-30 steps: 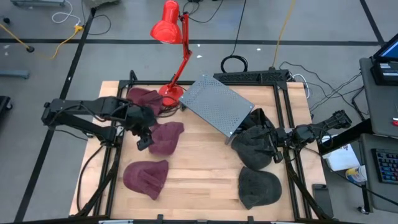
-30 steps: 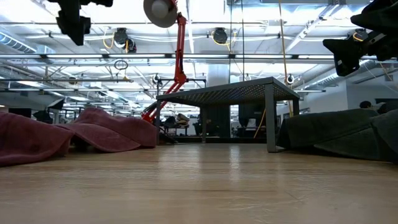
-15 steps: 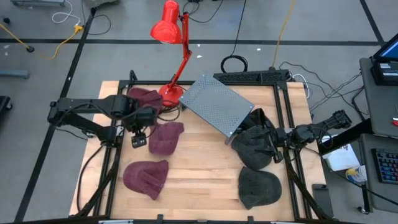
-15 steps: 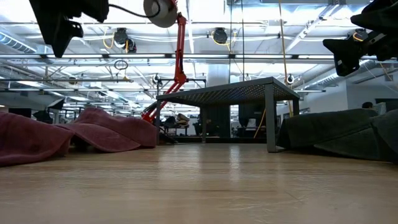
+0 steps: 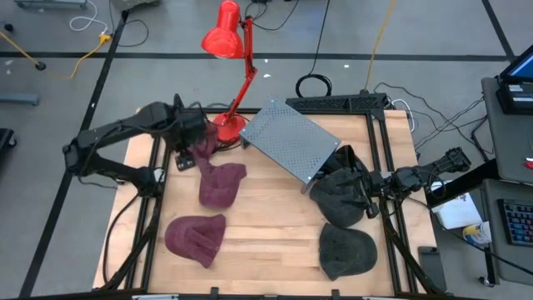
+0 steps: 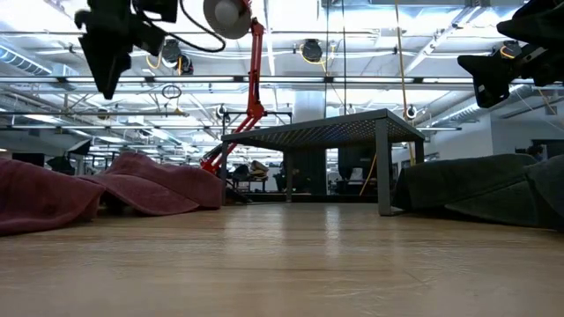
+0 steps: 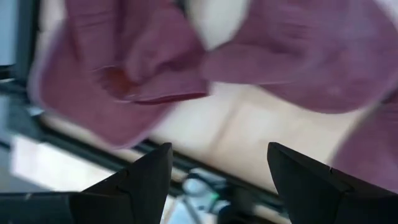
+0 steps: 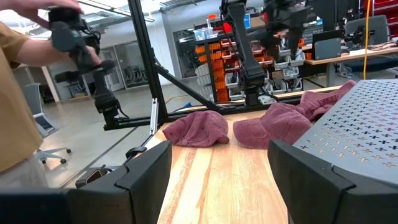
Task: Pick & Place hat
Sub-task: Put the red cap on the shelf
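The left hand (image 5: 185, 158) is held above the far left part of the surface (image 5: 266, 225), its fingers (image 7: 140, 180) apart and empty. Directly beneath it lies a maroon hat (image 5: 194, 132), with a second maroon hat (image 5: 221, 183) just beside and a third (image 5: 196, 237) farther toward the near edge. The right hand (image 5: 372, 202) is parked at the right edge, fingers apart, over a dark grey hat (image 5: 340, 198).

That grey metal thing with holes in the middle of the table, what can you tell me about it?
The grey stand looks like a small perforated metal table: a flat top full of holes on short legs. It stands upright on the wooden table, turned at an angle, beside the red lamp. A dark hat lies against its right corner. Nothing rests on top.
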Robot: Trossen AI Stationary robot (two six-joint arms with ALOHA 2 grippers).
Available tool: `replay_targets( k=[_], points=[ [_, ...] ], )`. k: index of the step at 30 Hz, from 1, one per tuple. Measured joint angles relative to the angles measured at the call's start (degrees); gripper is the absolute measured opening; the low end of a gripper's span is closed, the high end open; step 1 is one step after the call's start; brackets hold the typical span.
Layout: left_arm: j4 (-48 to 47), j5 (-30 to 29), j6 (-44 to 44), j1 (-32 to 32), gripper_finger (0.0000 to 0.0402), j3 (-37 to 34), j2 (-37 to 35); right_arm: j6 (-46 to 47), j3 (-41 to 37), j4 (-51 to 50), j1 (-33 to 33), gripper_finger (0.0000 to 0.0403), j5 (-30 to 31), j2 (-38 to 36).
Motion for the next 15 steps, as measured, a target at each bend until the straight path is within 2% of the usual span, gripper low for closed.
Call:
replay_targets(
  k=[8,15],
  points=[
    [0.08,-7.54,8.75,12.44,0.0269,-0.01,-0.02,0.00,0.00,0.00,0.00,0.0259,-0.02,0.00],
    [0.44,-8.29,10.20,22.44,0.0269,-0.01,-0.02,0.00,0.01,0.00,0.02,0.0262,-0.02,0.01]
  ],
)
